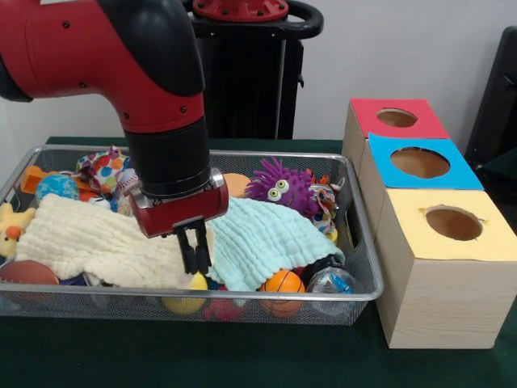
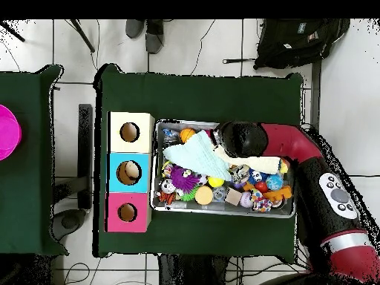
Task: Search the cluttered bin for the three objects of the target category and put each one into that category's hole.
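A wire mesh bin (image 1: 365,242) holds a heap of toys under two cloths: a cream one (image 1: 89,238) on the left and a light-blue one (image 1: 262,238) on the right. My gripper (image 1: 195,257) points straight down at the seam between the cloths. Its black fingers (image 1: 188,252) are pressed together, and I see nothing held between them. A yellow ball (image 1: 187,304) lies just below them. An orange basketball (image 1: 283,283) and a purple fuzzy monster (image 1: 281,187) show nearby. In the overhead view the arm (image 2: 241,137) covers the gripper above the bin (image 2: 223,213).
Three wooden boxes stand right of the bin, their holes in a red top (image 1: 396,118), a blue top (image 1: 420,162) and a yellow top (image 1: 452,222). A brown football (image 1: 28,273), a yellow plush (image 1: 12,226) and a clear ball (image 1: 331,281) lie along the bin's edges.
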